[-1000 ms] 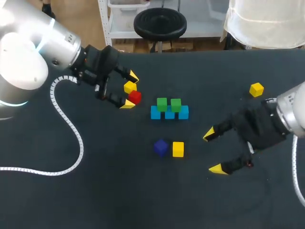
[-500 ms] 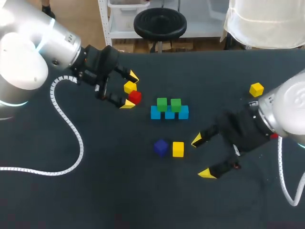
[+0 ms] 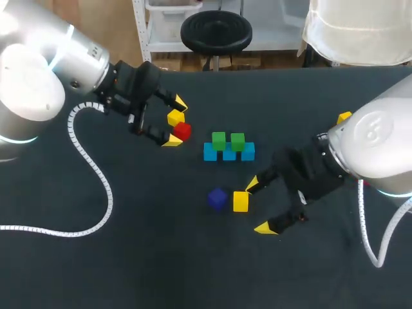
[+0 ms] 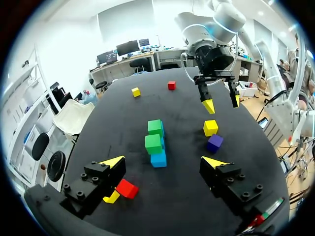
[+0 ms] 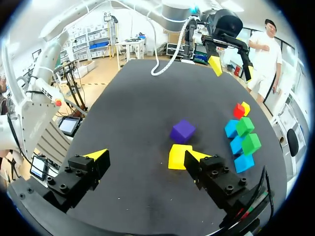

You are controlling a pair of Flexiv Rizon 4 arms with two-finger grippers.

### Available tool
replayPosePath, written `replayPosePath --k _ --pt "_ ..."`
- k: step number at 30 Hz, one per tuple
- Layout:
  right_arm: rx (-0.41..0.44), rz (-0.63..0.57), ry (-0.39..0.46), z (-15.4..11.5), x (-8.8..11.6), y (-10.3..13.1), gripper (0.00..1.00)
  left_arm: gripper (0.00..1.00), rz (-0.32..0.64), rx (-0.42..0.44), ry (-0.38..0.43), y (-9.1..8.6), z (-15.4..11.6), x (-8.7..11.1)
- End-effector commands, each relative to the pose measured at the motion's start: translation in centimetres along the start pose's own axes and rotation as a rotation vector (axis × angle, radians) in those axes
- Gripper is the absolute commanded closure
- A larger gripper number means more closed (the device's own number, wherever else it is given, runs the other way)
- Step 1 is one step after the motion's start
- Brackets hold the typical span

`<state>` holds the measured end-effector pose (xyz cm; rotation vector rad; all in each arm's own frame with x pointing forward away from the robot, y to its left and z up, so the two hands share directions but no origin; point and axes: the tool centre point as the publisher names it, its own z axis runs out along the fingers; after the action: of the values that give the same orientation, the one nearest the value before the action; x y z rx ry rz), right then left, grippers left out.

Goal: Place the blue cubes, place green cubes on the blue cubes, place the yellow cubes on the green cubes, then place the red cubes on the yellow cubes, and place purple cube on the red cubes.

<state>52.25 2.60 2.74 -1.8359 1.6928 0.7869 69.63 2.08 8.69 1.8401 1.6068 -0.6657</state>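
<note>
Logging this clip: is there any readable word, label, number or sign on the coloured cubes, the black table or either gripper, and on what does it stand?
None can be read. The yellow cube and the purple cube beside it have plain faces. The black table bears no marking. The left gripper and right gripper show no legible print.

The table (image 3: 129,270) is big and black. Its top is flat and dull, like dark cloth. Its far edge runs straight across. Soft light falls on it.
</note>
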Motion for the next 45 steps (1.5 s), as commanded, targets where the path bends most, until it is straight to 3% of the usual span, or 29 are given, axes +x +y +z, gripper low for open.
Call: replayPosePath --k 1,7,17,24,33,40,45 --pt "-0.013 0.001 -0.008 0.9 0.3 -1.2 0.00 0.00 -0.002 0.005 0.005 0.2 0.0 -0.1" --pt "-0.022 0.018 -0.004 1.6 0.4 -1.9 0.00 0.00 -0.002 0.005 0.005 0.2 0.0 -0.1" --pt "0.052 0.117 0.008 1.7 0.6 -2.5 0.00 0.00 -0.002 0.005 0.005 0.2 0.0 -0.1" --pt "0.080 0.093 0.037 1.7 0.6 -2.3 0.00 0.00 -0.002 0.005 0.005 0.2 0.0 -0.1" --pt "0.050 0.089 0.026 2.0 0.6 -2.7 0.00 0.00 -0.002 0.005 0.005 0.2 0.0 -0.1" --pt "0.045 0.085 0.019 2.1 0.5 -2.8 0.29 0.00 -0.002 0.005 0.005 0.2 0.0 -0.1" --pt "0.038 0.085 0.019 2.2 0.6 -2.9 0.28 0.00 -0.002 0.005 0.005 0.2 0.0 -0.1"
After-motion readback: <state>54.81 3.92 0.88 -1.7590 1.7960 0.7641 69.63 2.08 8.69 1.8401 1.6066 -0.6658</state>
